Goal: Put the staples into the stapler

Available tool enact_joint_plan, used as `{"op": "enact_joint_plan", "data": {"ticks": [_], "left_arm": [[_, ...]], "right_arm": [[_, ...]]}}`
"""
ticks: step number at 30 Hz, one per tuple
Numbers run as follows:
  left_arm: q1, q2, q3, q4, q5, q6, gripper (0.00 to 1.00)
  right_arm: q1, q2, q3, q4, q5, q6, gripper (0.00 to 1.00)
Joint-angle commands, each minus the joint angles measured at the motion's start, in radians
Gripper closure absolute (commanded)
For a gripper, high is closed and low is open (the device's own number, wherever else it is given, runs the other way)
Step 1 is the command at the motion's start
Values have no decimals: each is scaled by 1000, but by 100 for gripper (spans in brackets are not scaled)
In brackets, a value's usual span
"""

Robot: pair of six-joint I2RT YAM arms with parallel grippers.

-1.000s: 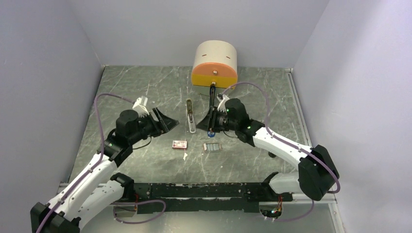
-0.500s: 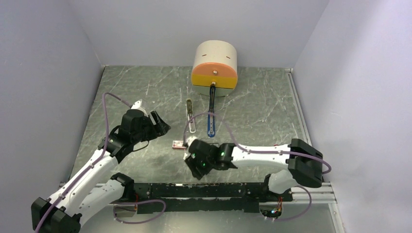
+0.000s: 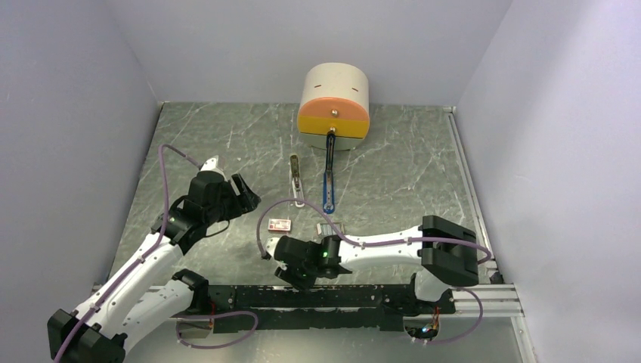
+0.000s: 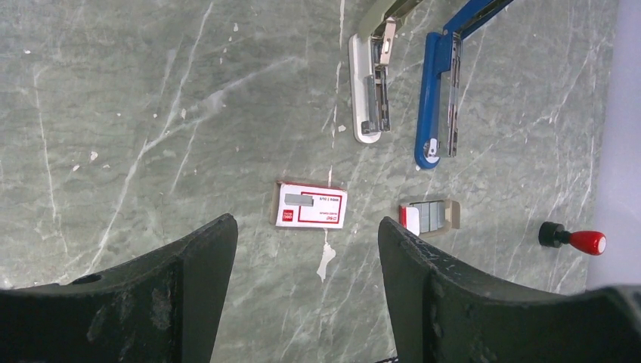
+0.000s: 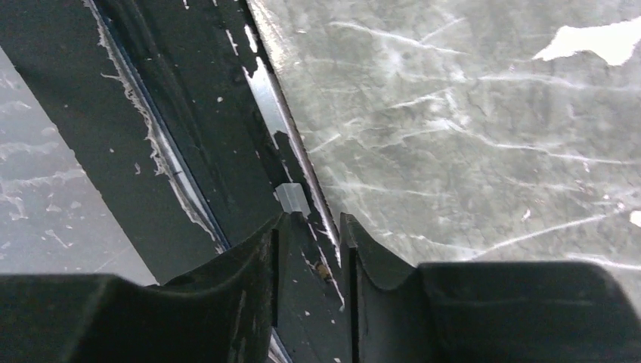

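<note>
Right, quick note: the R arm has swung a long way in the last sec. It was up at the stapler (image 3: 327,189), pincer by the blue arm. Now the right pincer (image 3: 293,272) hangs over the black rail (image 3: 363,296) at the near edge of the counter (image 3: 408,166), well apart from stapler and staples. Wrist view: right pincer (image 5: 311,219) shows only a narrow gap, w/ dark rail visible thru it and nothing clamped across. A small pale grey piece (image 5: 291,198) sits just beyond the tips, nearer one finger. Can't tell if it's a stray staple bit or if it touches the finger.

The left pincer (image 3: 246,195) has eased back a touch; it's spread wide and holds nothing. Its cam looks down on the whole set.

The staples (image 3: 329,228) lie in their little open tray, near the middle of the counter, just beside the red-and-white box (image 3: 279,224) and apart from the stapler. Mid-swing the R arm covered them; they're back in view, same spot.

The stapler's blue arm lies w/ metal channel up (image 4: 438,106), a second, white-and-olive stapler (image 4: 372,106) just beside it. The channel looks open, ready to take a strip.

Meaning, IMO: loading not started. The staples are untouched and the R arm is off-target, so it needs to come back to the tray.
</note>
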Motion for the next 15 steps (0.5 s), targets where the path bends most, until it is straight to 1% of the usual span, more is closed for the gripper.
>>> {"op": "enact_joint_plan", "data": {"ticks": [1, 8, 15], "left_arm": [[-2, -13, 8, -14, -19, 16, 26], [-2, -10, 3, -13, -21, 19, 26], [-2, -8, -3, -9, -17, 18, 26]], "right_arm": [[13, 27, 24, 46, -30, -36, 67], [19, 57, 30, 70, -22, -28, 74], [20, 73, 32, 68, -8, -25, 85]]}}
